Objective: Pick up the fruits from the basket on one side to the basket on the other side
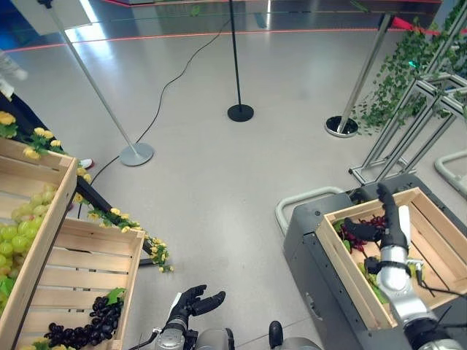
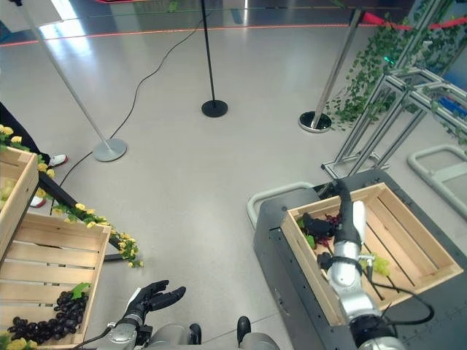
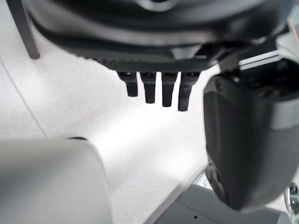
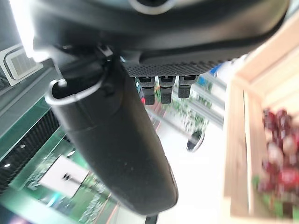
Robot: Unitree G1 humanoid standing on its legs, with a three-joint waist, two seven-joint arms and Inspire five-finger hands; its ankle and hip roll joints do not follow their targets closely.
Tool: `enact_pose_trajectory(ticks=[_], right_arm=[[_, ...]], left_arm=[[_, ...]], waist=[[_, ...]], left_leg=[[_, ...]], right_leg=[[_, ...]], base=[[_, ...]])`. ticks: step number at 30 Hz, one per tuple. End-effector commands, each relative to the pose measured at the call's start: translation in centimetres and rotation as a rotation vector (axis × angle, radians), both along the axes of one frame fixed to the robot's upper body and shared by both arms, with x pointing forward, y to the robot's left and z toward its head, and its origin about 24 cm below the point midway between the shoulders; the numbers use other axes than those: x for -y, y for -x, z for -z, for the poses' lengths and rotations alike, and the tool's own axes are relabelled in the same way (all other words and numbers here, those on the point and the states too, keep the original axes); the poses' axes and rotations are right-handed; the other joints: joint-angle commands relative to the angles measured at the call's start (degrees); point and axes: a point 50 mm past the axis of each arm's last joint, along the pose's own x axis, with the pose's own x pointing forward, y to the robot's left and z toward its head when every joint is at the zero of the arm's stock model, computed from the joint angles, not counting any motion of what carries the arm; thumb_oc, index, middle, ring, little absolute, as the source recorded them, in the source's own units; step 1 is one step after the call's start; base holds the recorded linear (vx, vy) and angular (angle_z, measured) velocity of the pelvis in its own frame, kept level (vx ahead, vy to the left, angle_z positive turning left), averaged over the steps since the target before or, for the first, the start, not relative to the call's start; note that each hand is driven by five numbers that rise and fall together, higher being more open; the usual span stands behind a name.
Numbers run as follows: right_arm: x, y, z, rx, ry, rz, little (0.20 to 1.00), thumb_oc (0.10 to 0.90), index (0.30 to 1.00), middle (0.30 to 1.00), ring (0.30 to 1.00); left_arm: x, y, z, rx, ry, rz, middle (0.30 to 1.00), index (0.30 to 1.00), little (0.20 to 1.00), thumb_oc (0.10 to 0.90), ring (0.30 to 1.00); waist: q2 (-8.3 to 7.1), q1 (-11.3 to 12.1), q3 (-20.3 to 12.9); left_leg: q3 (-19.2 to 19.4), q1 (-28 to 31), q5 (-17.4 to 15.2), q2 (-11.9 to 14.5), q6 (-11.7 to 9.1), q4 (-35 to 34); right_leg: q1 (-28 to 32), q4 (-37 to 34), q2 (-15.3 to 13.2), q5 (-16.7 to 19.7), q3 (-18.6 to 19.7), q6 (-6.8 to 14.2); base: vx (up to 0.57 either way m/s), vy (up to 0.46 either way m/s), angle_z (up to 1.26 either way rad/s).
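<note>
**Over the right-hand crate, an empty hand about to leave**

Over on the robot's right, the right hand [image 1: 392,219] stands above the wooden crate [image 2: 430,251] on the grey cart [image 2: 292,255], fingers straight and pointing up and away, nothing in them. Just beside it, in the crate's far-left corner, lies a bunch of dark red grapes [image 1: 361,232] with some green leaves; I'd take that as fruit already delivered, though the wrist view shows it only as a blur of red.

The sensible thing from here, to my eye, is to lift the arm straight up past the crate wall before swinging across, so the forearm doesn't catch the rim or drag the bunch.

Low down by the robot's left side, the left hand [image 1: 195,302] hangs over bare floor, fingers loosely spread and holding nothing. Near it sits the slatted source crate [image 1: 87,270], with dark purple grapes [image 1: 84,328] piled in its near corner, and green grapes [image 1: 18,226] in the crate beyond. Reaching for the purple bunch would want a wide-open hand coming down from above.
</note>
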Motion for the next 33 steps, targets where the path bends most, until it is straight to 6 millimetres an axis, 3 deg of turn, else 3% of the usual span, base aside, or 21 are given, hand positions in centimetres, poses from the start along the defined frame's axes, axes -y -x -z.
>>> enact_pose_trajectory(ticks=[1,4,5,6,7,9,10,12,15,21,28,33], right_arm=[[0.5,-3.9,-7.8,0.239,0.222,0.009,0.9,0.8,0.9,0.9,0.9],[1.0,-4.8,-9.3,0.215,0.365,0.017,0.9,0.8,0.9,0.9,0.9],[1.3,-4.7,-9.3,0.19,0.42,0.011,0.9,0.8,0.9,0.9,0.9],[1.7,-4.5,-9.4,0.177,0.445,0.006,0.9,0.8,0.9,0.9,0.9],[2.1,-4.3,-9.8,0.164,0.479,-0.002,0.9,0.8,0.9,0.9,0.9],[2.6,-4.7,-10.4,0.146,0.549,0.001,0.9,0.8,0.9,0.9,0.9],[2.7,-5.0,-10.9,0.145,0.574,0.007,0.9,0.8,0.9,0.9,0.9],[2.8,-7.0,-13.7,0.151,0.667,0.028,0.9,0.8,0.9,0.9,0.9],[3.2,-8.1,-15.4,0.107,0.719,0.058,0.9,0.8,0.9,0.9,0.9],[5.5,-8.2,-17.3,-0.01,0.803,0.144,0.9,0.8,0.9,0.9,0.9],[7.8,-7.4,-17.5,-0.149,0.83,0.211,0.9,0.8,0.9,0.9,0.9],[9.0,-7.0,-17.5,-0.201,0.753,0.271,0.9,0.8,0.9,0.9,0.9]], left_arm=[[-0.1,-1.3,-0.9,0.061,-0.027,0.096,0.9,0.9,0.9,0.8,0.9],[-0.4,-3.1,-1.6,0.072,-0.024,0.117,0.9,0.9,0.9,0.8,0.9],[-0.5,-3.2,-1.7,0.073,-0.016,0.129,0.9,0.9,0.9,0.8,0.9],[-0.7,-2.9,-1.7,0.069,-0.015,0.135,0.9,0.9,0.9,0.8,0.9],[-1.1,-2.6,-1.6,0.062,-0.018,0.133,0.9,0.9,0.9,0.8,0.9],[-2.1,-2.7,-1.8,0.059,-0.034,0.126,0.9,0.9,0.9,0.8,0.9],[-2.5,-3.1,-2.1,0.069,-0.038,0.116,0.9,0.9,0.9,0.8,0.9],[-3.7,-5.6,-3.7,0.14,-0.043,0.077,0.9,0.9,0.9,0.8,0.9],[-3.5,-6.5,-4.2,0.184,-0.032,0.031,0.9,0.9,0.9,0.8,0.9],[-2.4,-7.2,-4.6,0.229,-0.035,0.088,0.9,0.9,0.9,0.8,0.9],[-2.4,-7.7,-5.4,0.286,-0.012,0.124,0.9,0.9,0.9,0.8,0.9],[-2.3,-8.4,-6.1,0.322,0.008,0.137,0.9,0.9,0.9,0.8,0.9]], waist=[[-1.07,3.32,0.03],[-0.81,2.85,-0.61],[-0.12,2.81,-1.03],[0.27,2.74,-1.15],[0.69,2.46,-0.66],[0.68,2.13,1.31],[0.55,2.28,2.29],[0.21,2.92,6.01],[-0.02,3.45,7.25],[0.09,5.26,8.41],[1.34,5.37,10.1],[2.46,5.23,11.65]], left_leg=[[0.02,-3.1,7.87,-0.28,1.16,-5.63],[0.67,-1.06,6.19,-0.78,2.32,-9.05],[0.84,-0.64,6.45,-0.81,2.77,-10.0],[1.16,-0.31,6.66,-0.69,2.9,-10.18],[1.54,0.53,6.59,-0.49,3.12,-10.17],[2.21,1.1,5.95,-0.23,3.16,-9.16],[2.64,1.02,5.82,0.01,2.99,-8.83],[4.17,0.27,4.96,1.22,2.29,-8.03],[3.98,-2.93,4.06,1.59,2.4,-5.79],[3.2,-6.45,4.76,1.74,1.62,-5.76],[2.23,-9.23,4.44,1.41,1.39,-3.33],[2.01,-10.87,4.13,0.92,1.66,-1.96]], right_leg=[[4.21,1.2,1.83,-0.58,0.1,0.13],[2.53,4.92,-0.3,-2.48,-1.18,1.74],[1.11,11.05,-0.56,-5.34,-2.42,2.35],[-1.45,16.21,-0.93,-5.49,-3.72,3.05],[-5.89,22.95,-1.79,-3.5,-5.46,4.42],[-10.95,25.82,-3.58,-1.51,-6.88,5.65],[-11.62,24.45,-4.42,-1.05,-7.54,5.88],[-13.1,17.37,-6.2,0.81,-9.76,6.27],[-13.01,13.87,-4.98,0.28,-8.28,5.09],[-12.27,10.32,-5.15,0.3,-10.91,4.58],[-15.07,13.65,-5.49,-1.49,-11.53,3.7],[-17.44,16.11,-5.48,-2.41,-11.45,3.06]], base=[[0.05,0.177,-0.27],[0.08,0.211,-0.36],[0.13,0.157,-0.5],[0.15,0.181,-0.62],[0.08,0.105,-0.39],[-0.01,0.009,-0.25],[-0.11,-0.108,-0.17],[-0.23,-0.185,-0.05],[-0.14,-0.183,-0.18],[0.0,-0.128,0.09],[0.03,-0.036,0.09],[0.0,-0.005,0.05]])
